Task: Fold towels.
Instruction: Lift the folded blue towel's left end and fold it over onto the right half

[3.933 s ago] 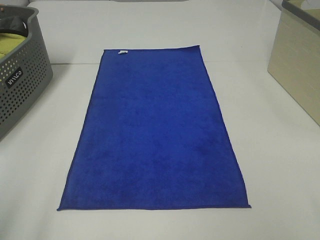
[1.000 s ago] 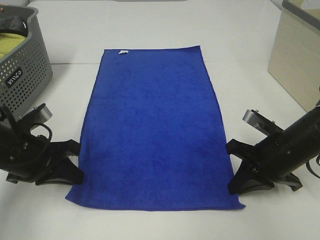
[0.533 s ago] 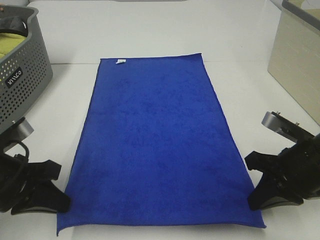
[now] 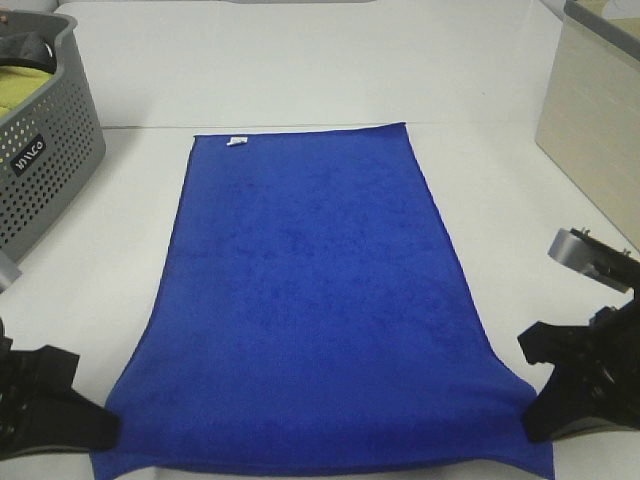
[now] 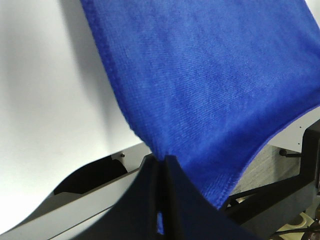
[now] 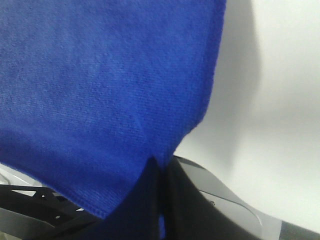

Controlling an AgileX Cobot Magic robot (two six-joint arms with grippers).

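Blue microfibre is pinched at both near corners. The left gripper (image 5: 162, 162) has its jaws pressed together on the near left corner of the towel (image 4: 310, 300), and the right gripper (image 6: 160, 162) is clamped the same way on the near right corner. Over the last second both arms have drawn back toward the camera and dragged the towel with them. Its near hem now sits about at the front lip of the table (image 4: 300, 60), where the wrist views show the cloth lifted slightly and sagging between the two grips.

Further along, the body of the towel lies flat and smooth on the table, its long sides straight. The far hem, with a small white tag (image 4: 236, 141) near the towel's far left corner, has come nearer too.

Off the towel's far left corner stands a grey perforated basket (image 4: 45, 150) holding a yellow-green cloth (image 4: 18, 92). Off its far right corner is a beige box (image 4: 595, 110).

The drag seems to have squared and stretched the towel. With both near corners secured, the first fold is probably next, carrying those corners over to the far hem.
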